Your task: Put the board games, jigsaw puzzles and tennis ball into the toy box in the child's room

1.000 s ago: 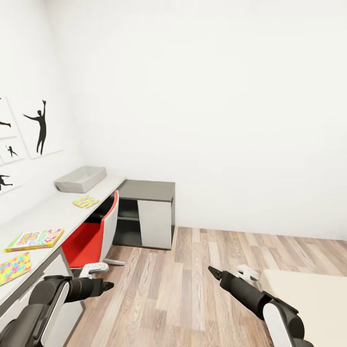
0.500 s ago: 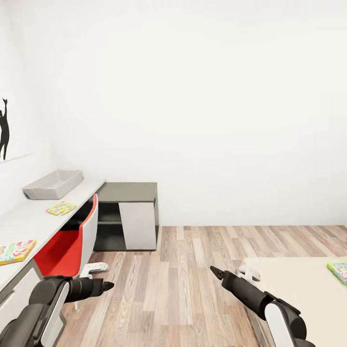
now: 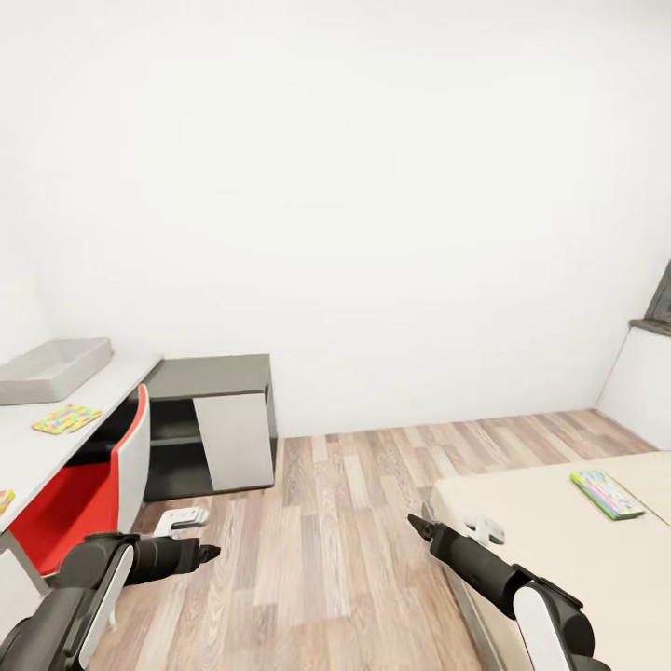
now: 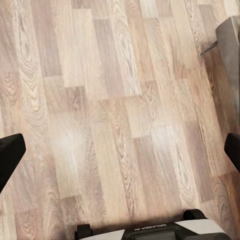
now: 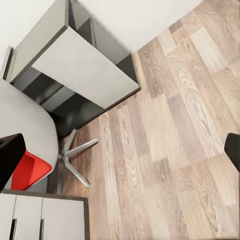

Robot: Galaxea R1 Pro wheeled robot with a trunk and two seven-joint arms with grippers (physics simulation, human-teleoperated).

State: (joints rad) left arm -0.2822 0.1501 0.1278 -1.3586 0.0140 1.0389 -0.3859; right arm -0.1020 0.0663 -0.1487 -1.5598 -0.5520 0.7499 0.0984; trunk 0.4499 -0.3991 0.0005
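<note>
Standing by the white wall, I saw the long grey table (image 3: pixel 28 457) cut off at the picture's left edge, with only a sliver of one game box (image 3: pixel 4 500) showing there. On it the shallow grey toy box (image 3: pixel 51 368) sat at the far end, partly cropped, and one jigsaw puzzle (image 3: pixel 65 418) lay flat nearer, apart from it. A red chair (image 3: pixel 89 480) stood tucked under. On the cream bed (image 3: pixel 568 540) a board game (image 3: pixel 607 493) lay flat, its long axis running parallel to the bed's left edge. Both grippers, left (image 3: pixel 207 552) and right (image 3: pixel 417 527), hung over the floor, jaws wide apart, empty
</note>
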